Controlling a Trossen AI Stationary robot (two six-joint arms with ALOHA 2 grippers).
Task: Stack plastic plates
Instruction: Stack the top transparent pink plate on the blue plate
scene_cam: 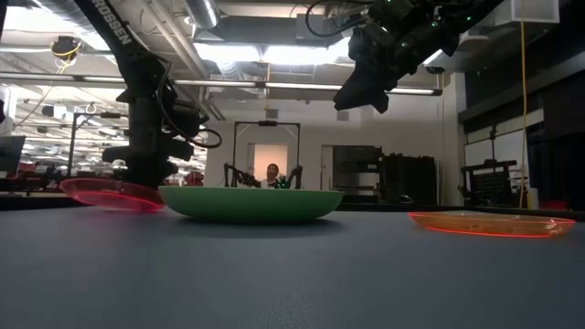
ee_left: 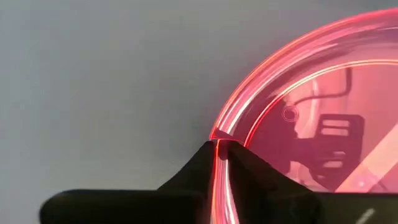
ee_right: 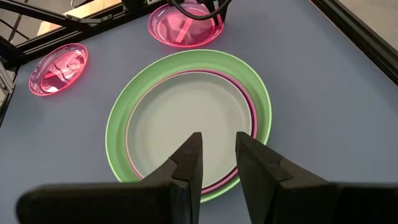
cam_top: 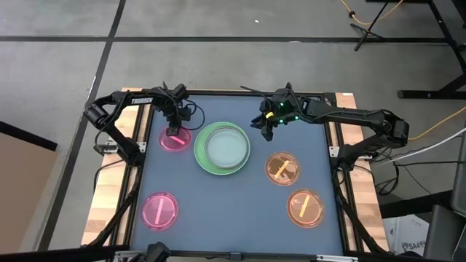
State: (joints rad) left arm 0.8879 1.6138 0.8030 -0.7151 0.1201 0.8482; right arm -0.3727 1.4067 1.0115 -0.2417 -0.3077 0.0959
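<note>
A small translucent pink plate (cam_top: 175, 139) lies at the table's far left, and my left gripper (cam_top: 173, 130) is shut on its far rim, pointing down. Beside it stands the big green plate (cam_top: 222, 148), with a purple plate (ee_right: 252, 118) and a pale blue-grey plate (ee_right: 186, 118) nested inside. My right gripper (ee_right: 219, 146) hangs open above the green plate's far right side, holding nothing. A second pink plate (cam_top: 159, 211) lies near left, and two orange plates (cam_top: 282, 168) (cam_top: 306, 207) lie on the right. My left gripper pinches the pink plate's raised rim (ee_left: 217, 138) between its two fingers, one finger (ee_left: 249, 165) inside the plate and one (ee_left: 196, 162) outside. The fingers come from above, pointing down. The low view shows the plate (scene_cam: 110, 194) low at the table's surface.
The table's wooden edges and black frame rails (cam_top: 109, 167) run along both sides. Bare blue-grey tabletop (cam_top: 233, 218) lies between the near pink plate and the orange plates. Beyond the table in the low view a person (scene_cam: 271, 174) sits far off in the room.
</note>
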